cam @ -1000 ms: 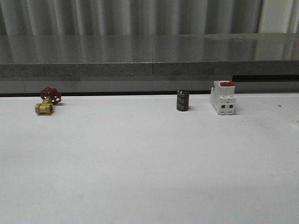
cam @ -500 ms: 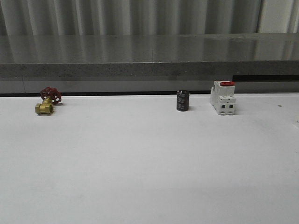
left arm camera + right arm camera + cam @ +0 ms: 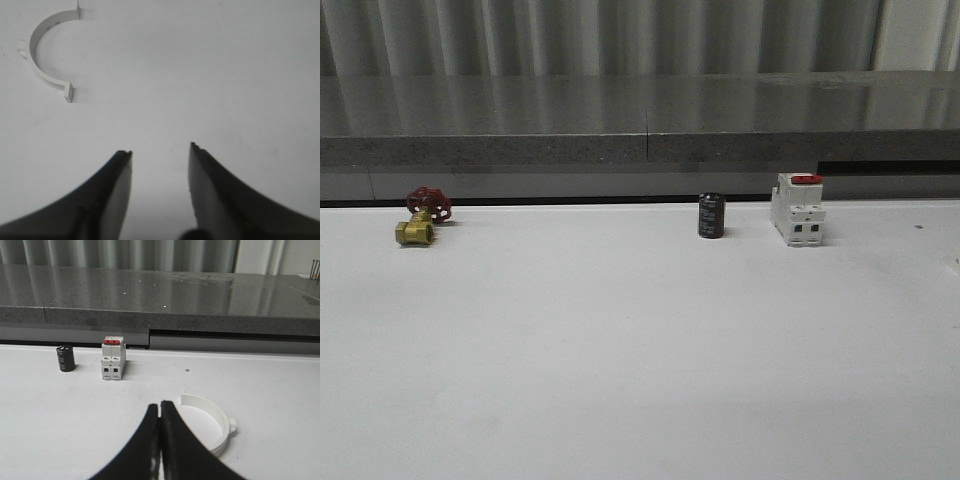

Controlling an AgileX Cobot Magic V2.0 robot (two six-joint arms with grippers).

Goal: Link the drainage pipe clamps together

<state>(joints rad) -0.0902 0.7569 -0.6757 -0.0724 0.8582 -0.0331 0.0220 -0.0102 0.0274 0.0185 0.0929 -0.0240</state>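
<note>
The left end effector hangs over bare white surface with its two dark fingers spread apart and nothing between them. One clamp half, a white semicircle with flat end tabs and a small outer lug, lies flat on the surface well apart from those fingers, its open side turned toward the bare middle of the surface.

The right end effector points forward, low over the surface, toward the grey ledge at the back; its fingers are pressed together, tip to tip, and pinch nothing. The second clamp half lies flat just beside those fingertips, partly hidden behind them, its lug on the outer curve.

Taking the white switch with the red top as landmark: in the front view it stands near the back edge of the surface, a small black cylinder stands just to its left, and a brass valve with a red handwheel sits far to its left. The second clamp half lies nearer the robot than the switch and to its right. The cylinder's print is too small to read; the switch shows no legible writing.
</note>
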